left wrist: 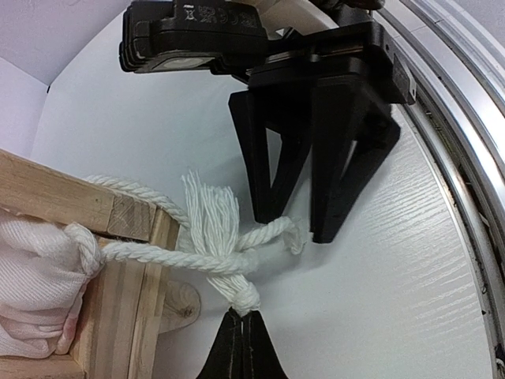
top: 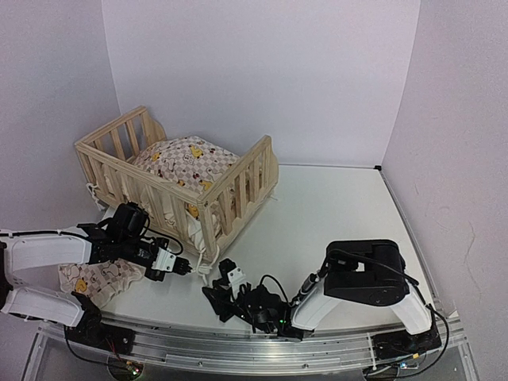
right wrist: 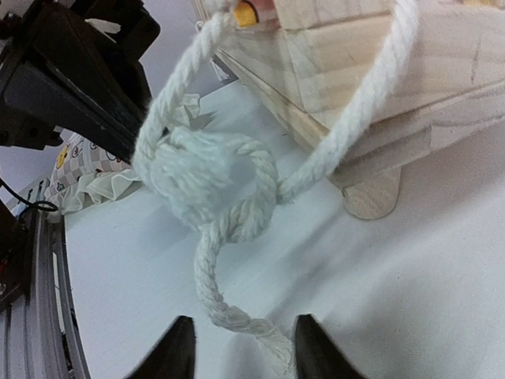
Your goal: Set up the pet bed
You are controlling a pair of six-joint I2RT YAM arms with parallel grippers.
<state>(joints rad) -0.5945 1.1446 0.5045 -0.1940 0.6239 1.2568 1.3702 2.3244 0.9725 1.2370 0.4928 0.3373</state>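
Bed frame [top: 143, 173] sits far left on the table [top: 341, 214], with the checked duck cushion [top: 186, 159] lying inside it. A second ruffled cloth [top: 91, 278] in the same print lies flat at the near left, partly under your left arm. White tie string [left wrist: 158, 253] loops round the frame's near corner post [left wrist: 130, 304] and trails onto the table. Your left gripper [left wrist: 241, 328] is clenched on the string's tassel, fingers pressed together at its bound end. Your right gripper [right wrist: 245, 320] is released, its fingers spread with the string's frayed end lying on the table between them and not pinched. Knot [right wrist: 207, 170] hangs just beyond those fingers, close by the post. The two grippers face each other, near but apart.
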